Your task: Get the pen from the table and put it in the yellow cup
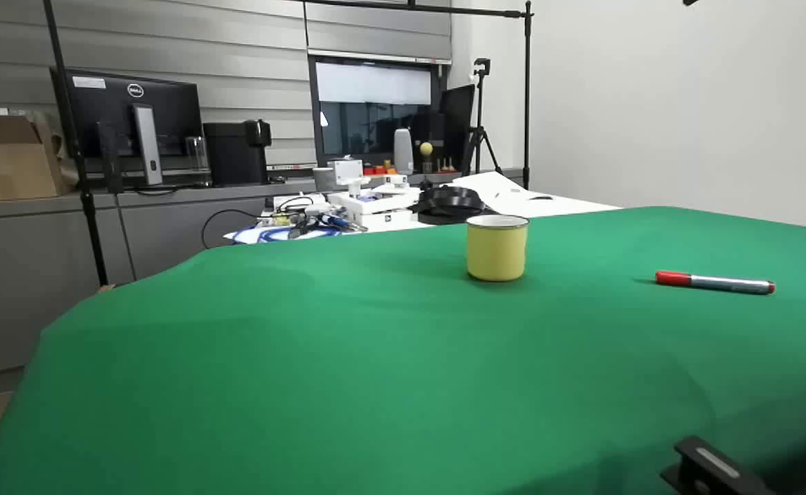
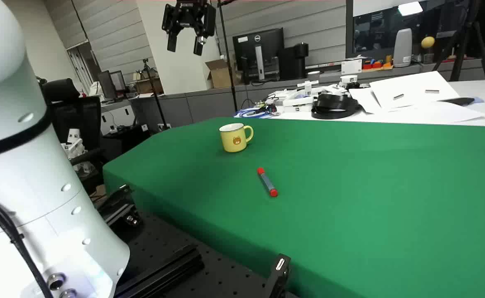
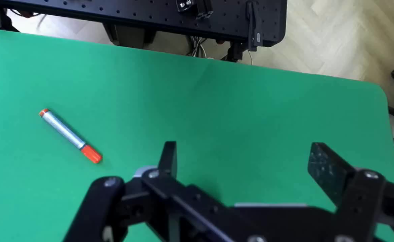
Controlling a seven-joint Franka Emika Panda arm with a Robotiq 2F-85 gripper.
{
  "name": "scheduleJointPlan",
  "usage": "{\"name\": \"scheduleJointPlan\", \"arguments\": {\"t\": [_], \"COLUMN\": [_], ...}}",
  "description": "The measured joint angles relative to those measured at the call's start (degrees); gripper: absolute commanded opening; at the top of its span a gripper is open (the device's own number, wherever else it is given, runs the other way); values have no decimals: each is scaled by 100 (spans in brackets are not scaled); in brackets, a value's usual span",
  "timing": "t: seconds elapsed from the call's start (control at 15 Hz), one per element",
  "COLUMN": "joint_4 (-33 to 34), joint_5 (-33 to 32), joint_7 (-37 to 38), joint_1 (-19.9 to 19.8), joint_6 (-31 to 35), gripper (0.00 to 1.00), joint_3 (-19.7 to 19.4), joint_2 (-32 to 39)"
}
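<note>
Black, two-fingered metal hand [image 3: 244, 160], spread wide, should turn to straddle the slim silver-and-red plastic marker [image 3: 68, 133] crosswise

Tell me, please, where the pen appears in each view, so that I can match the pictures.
In an exterior view: pen at the right, just below mid-height.
In an exterior view: pen near the centre, slightly low.
In the wrist view: pen at the left, near mid-height.
Shared landmark: the green table beneath it in all three.
</note>
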Motion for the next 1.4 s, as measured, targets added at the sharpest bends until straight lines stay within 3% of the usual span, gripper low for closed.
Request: {"name": "scheduleJointPlan", "arguments": {"t": [0.67, 1.0, 1.4], "joint_4": [1, 52, 372], "joint_5": [0, -935, -2252], "joint_7": [-1, -1179, -3130], "joint_1": [0, -12, -144], "joint_6": [23, -257, -196], "gripper": [100, 100, 100], "joint_3": [0, 74, -78], "joint_2": [0, 69, 433]}}
